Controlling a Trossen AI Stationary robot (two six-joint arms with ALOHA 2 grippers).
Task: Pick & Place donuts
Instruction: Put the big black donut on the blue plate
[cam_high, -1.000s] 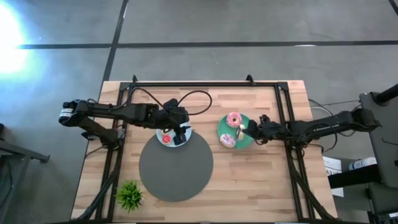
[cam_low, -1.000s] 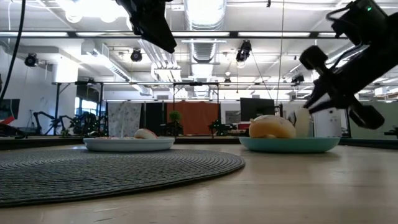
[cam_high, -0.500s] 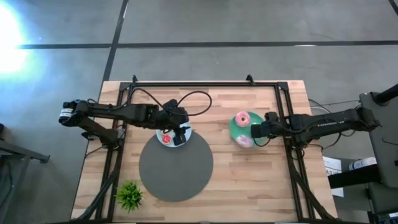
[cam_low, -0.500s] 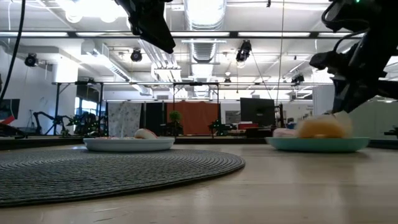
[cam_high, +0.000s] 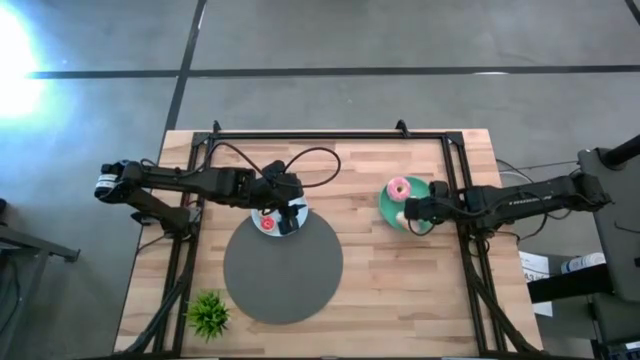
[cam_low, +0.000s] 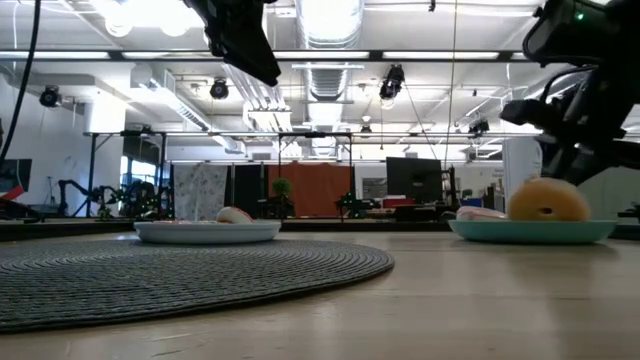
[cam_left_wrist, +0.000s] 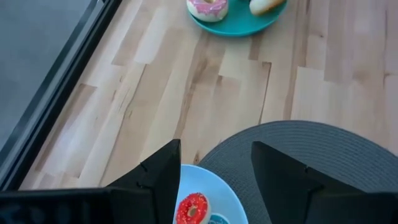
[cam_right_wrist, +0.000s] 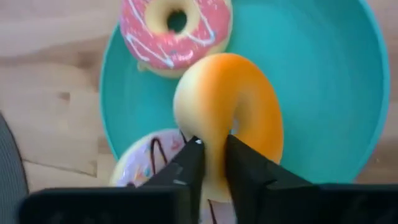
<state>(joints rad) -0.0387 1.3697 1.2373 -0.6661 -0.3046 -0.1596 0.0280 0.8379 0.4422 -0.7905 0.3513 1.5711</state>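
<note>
Donuts: three on the green plate (cam_right_wrist: 348, 124) at the tabletop's right; a red one (cam_left_wrist: 191, 208) on the blue plate (cam_left_wrist: 227, 208).
Orange donut (cam_right_wrist: 230, 118): on edge; likely light, squashy; take across the ring.
Right pincer (cam_right_wrist: 211, 163): fingers narrowly pinching its rim.
Left pincer (cam_left_wrist: 214, 171): part open, empty, above blue plate.

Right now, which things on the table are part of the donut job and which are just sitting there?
Job:
- pink donut, on-edge orange donut and white-iced donut on the green plate
- red donut on the light blue plate
- right end effector, pinching the orange donut
- left end effector, open above the blue plate

Lying about:
- grey round mat
- small plant
</note>
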